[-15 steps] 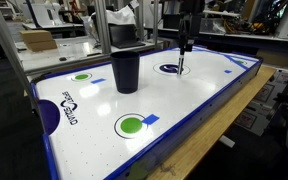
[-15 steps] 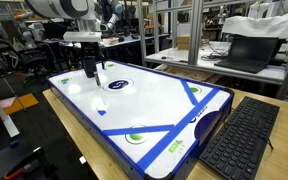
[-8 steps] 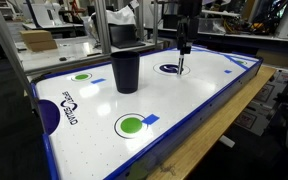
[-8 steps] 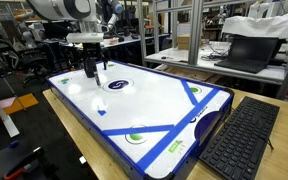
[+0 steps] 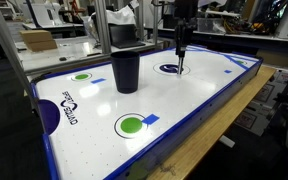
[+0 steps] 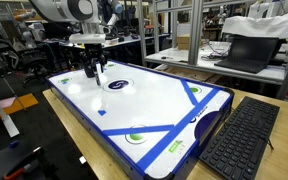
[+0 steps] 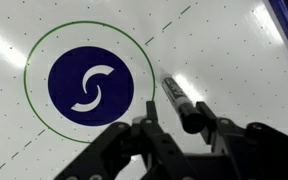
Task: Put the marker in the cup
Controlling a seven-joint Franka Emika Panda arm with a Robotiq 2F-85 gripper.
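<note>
The marker [image 7: 176, 92], a short black stick, stands upright on the white table beside a blue circle with a white S [image 7: 89, 85]. My gripper [image 7: 184, 118] is down over its near end, one finger on each side. The right finger [image 7: 220, 128] touches the marker; a narrow gap shows at the left finger [image 7: 149, 122], so the jaws are partly drawn in but still open. In both exterior views the gripper [image 5: 181, 66] [image 6: 94, 74] points straight down at the blue circle. The tall black cup [image 5: 126, 68] stands upright on the table, well away from the gripper.
The surface is a white air hockey table [image 5: 184, 110] with blue raised rims and green circle marks [image 5: 103, 125]. A black keyboard [image 6: 239, 135] lies on the wooden bench beside it. Metal frame posts [image 5: 101, 30] stand behind the cup.
The gripper has shifted slightly over the blue circle and its fingers look closer together. The cup has not moved.
</note>
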